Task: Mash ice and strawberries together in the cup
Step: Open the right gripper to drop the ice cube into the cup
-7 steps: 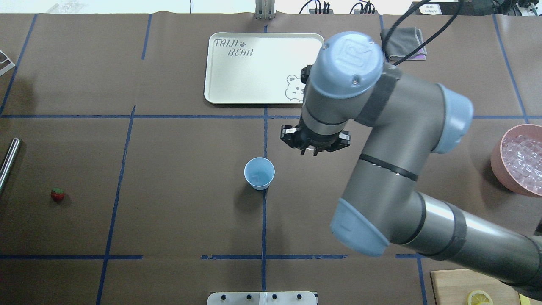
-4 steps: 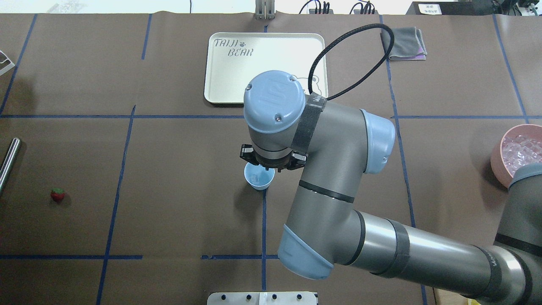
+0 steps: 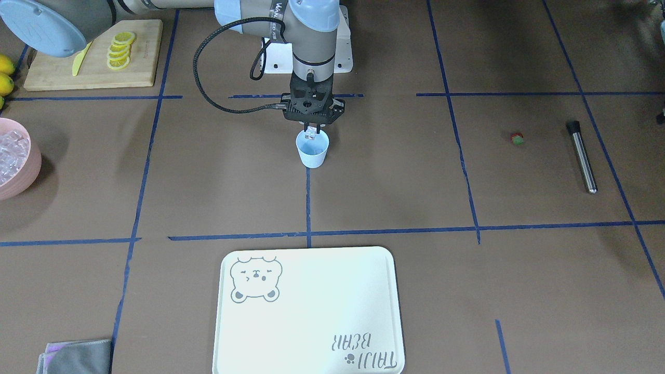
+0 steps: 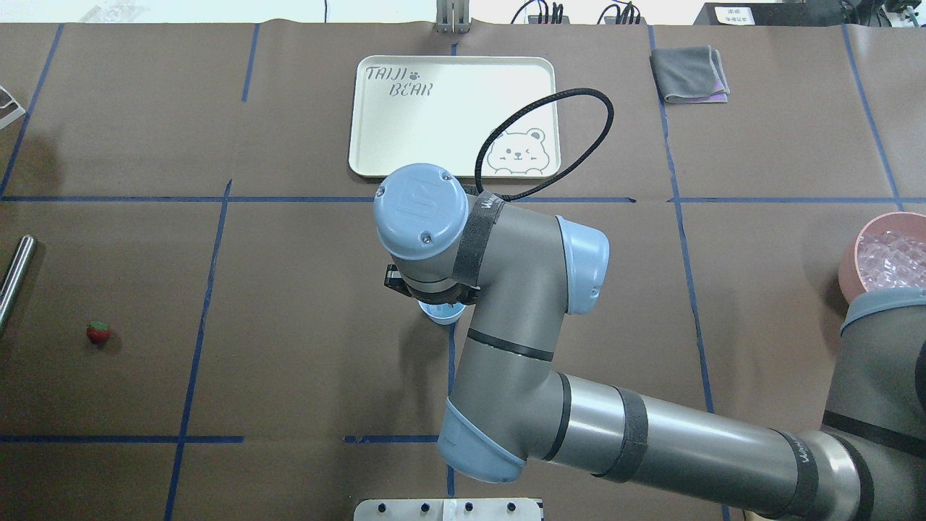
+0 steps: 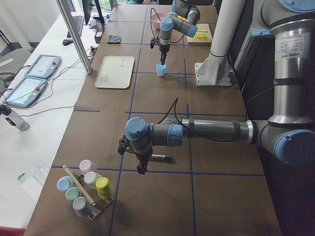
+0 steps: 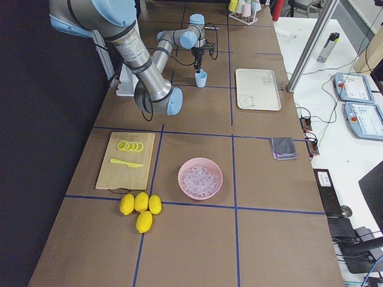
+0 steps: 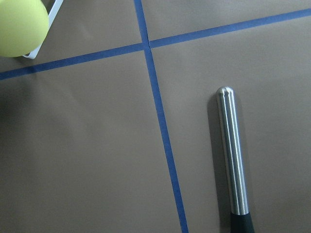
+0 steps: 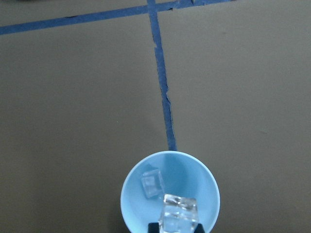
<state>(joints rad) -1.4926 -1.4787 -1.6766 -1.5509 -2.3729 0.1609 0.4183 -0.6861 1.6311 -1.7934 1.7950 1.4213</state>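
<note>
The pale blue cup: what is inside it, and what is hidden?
In the cup, one ice cube lies on the floor. A second ice cube, pinched by the right gripper, hangs at the mouth, hiding the floor beneath.

We're seeing a grey arm (image 4: 673, 441), a pale blue cap (image 4: 422, 210) with three screws (image 4: 427, 236), a black cable (image 4: 579, 101) looping at one o'clock, and a black right gripper (image 3: 310, 131).

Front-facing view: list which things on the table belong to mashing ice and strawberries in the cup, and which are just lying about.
Belongs to the job: cup; ice; strawberry; pink bowl of ice; metal rod, probably the masher.
Lying about: tray; grey cloth; cutting board; lemon slices; lemons.
</note>
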